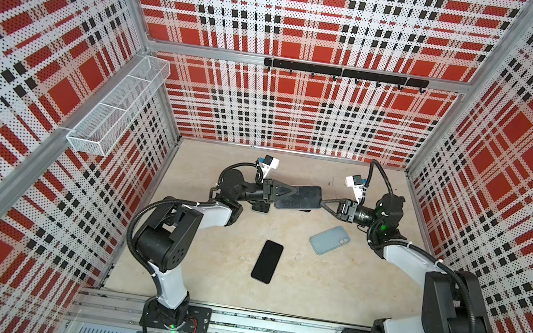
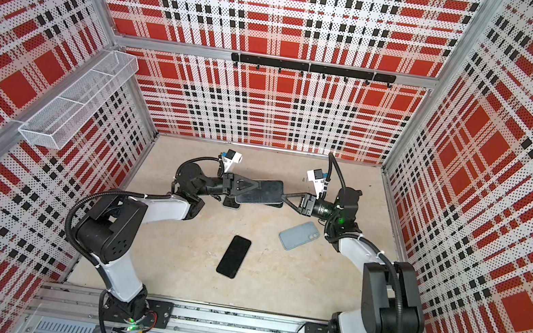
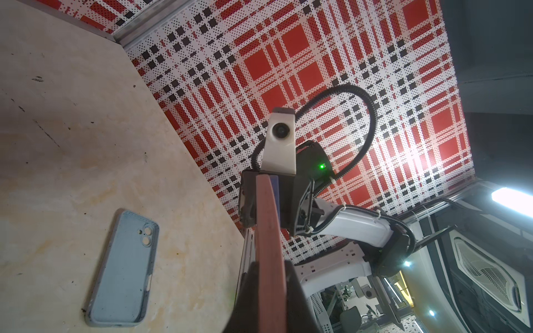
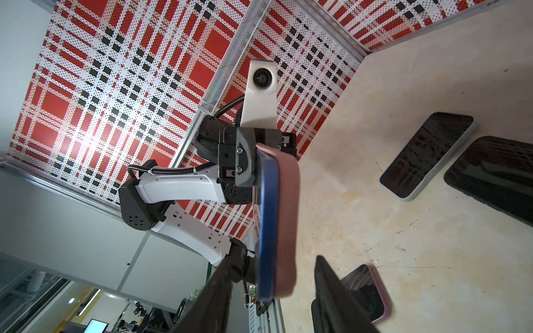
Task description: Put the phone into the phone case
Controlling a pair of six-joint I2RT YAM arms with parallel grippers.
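In both top views a dark-screened phone (image 1: 305,196) (image 2: 266,190) hangs level above the back of the table. My left gripper (image 1: 291,192) (image 2: 255,185) is shut on its left end. The wrist views show a blue-edged phone (image 4: 266,219) lying against a reddish-brown phone case (image 4: 287,219) (image 3: 269,230), both clamped edge-on in the left gripper (image 3: 271,265). How far the phone sits in the case I cannot tell. My right gripper (image 1: 323,203) (image 2: 283,197) (image 4: 278,255) is open at the pair's right end, one finger on each side, not pressing on it.
An empty light blue case (image 1: 330,240) (image 2: 299,235) (image 3: 124,268) lies on the table at the right. A black phone (image 1: 267,261) (image 2: 233,256) lies nearer the front. Under the held pair lie a white-edged phone (image 4: 427,155) and a black one (image 4: 496,178).
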